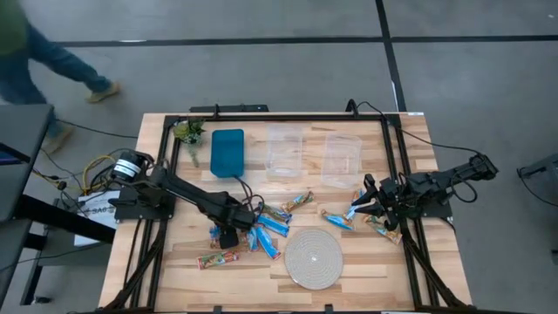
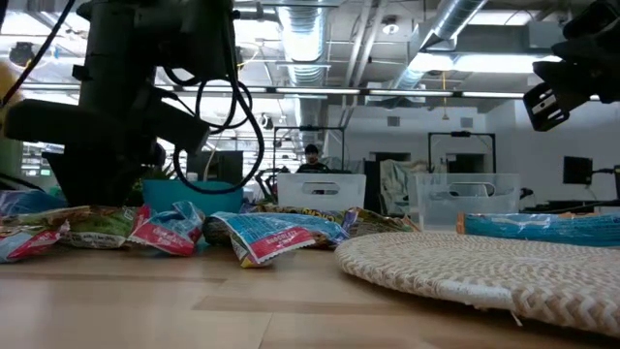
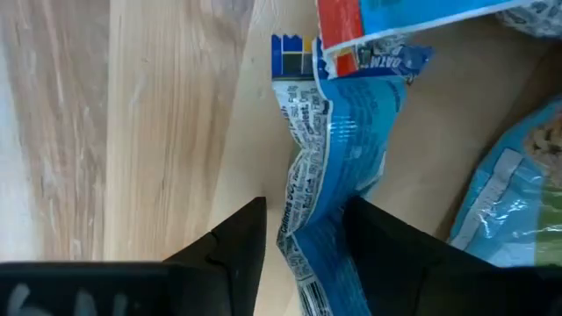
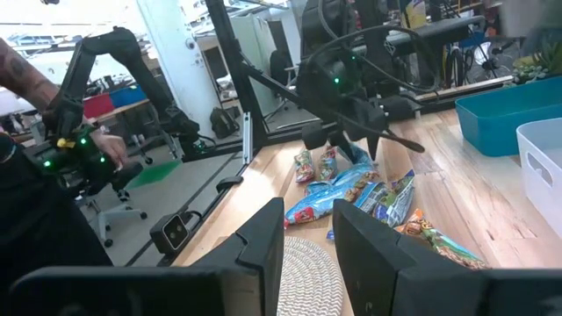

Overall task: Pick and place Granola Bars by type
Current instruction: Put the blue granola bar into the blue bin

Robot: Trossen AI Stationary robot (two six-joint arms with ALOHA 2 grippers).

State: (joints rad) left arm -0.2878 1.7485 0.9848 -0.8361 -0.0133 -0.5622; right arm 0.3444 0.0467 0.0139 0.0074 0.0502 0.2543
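I have my left end effector point(image 3: 303, 233) released astride a crinkled bright blue foil bar point(image 3: 338, 167) on the left-centre wooden tabletop point(image 3: 132, 132); next I must clench it and lift. The right end effector point(image 1: 366, 202), waiting right, grips nothing.

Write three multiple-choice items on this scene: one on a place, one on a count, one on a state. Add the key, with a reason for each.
1. Where does the teal bin stand?
A. On the table, beside the clear containers
B. On the floor
C. In a gripper

2. How many clear containers are there?
A. One
B. Two
C. Four

3. How are the left gripper's fingers?
A. Shut on a red bar
B. Open, either side of a blue bar
C. Raised far above the table

Key: 1 A, the high view shows them side by side; 2 B, two stand in a row; 3 B, the left wrist view shows the wrapper between them.
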